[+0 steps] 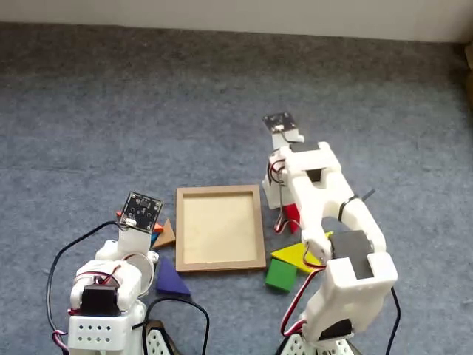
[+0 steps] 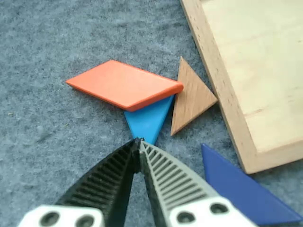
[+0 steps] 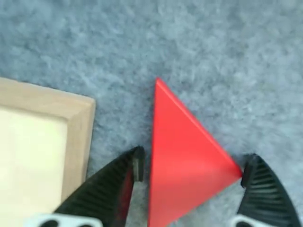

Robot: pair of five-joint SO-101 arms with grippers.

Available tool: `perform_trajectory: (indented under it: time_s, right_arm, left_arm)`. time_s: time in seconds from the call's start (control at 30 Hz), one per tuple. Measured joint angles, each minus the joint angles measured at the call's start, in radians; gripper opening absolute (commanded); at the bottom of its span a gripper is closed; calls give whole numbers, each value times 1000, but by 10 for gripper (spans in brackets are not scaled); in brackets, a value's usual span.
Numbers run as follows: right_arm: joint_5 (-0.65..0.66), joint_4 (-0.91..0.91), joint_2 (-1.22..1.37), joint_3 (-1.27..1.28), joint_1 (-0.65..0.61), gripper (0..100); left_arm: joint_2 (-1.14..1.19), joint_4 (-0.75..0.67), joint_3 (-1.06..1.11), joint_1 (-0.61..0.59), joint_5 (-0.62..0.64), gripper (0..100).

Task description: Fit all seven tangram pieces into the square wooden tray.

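Right gripper [image 3: 193,165] fingers sat closest to the lens: spread apart, red triangle [image 3: 182,142] between them, nothing clamped. One fingertip [image 3: 137,165] stood off the triangle's long edge with a sliver of carpet [image 3: 213,47] showing. The other was right at the opposite corner, contact not resolvable. That long edge ran parallel to the tray [image 3: 78,137] rim and faced it, just beside the rim but apart from it. So the closing axis ran across the piece, edge to corner. My read: pinch workable, but the corner contact could let the piece yaw.

High view: tray [image 1: 220,191] was at frame centre, bare inside, zero of seven placed. Red triangle [image 1: 293,217] was right of centre, just off the tray's right rim, under the right arm [image 1: 325,192]. Yellow triangle [image 1: 295,255] and green square [image 1: 281,275] lay lower right of the tray, same arm's side.

Left gripper [image 2: 138,144]: fingers together, holding nothing, tips just at the point of the light-blue triangle [image 2: 149,118]. Orange parallelogram [image 2: 124,85] appeared to overlap that triangle's far edge. Wooden triangle [image 2: 191,97] touched both and sat just beside the tray rim. Dark-blue triangle [image 2: 241,189] lay near the tray's corner. That cluster was lower left of the tray in the high view.

Judgement: red was the next piece, right arm nearer, short carry leftward in frame into the tray.
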Motion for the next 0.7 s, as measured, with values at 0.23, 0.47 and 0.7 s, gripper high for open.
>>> perform_trajectory:
  time_s: [0.23,0.47,0.7]
  right_arm:
    - [3,0,-2,2,5,221]
    - [5,0,-3,2,21,219]
    - [6,103,-12,-26,23,218]
  left_arm:
    - [0,0,0,0,0,7]
    - [0,0,0,0,0,7]
    - [0,0,0,0,0,7]
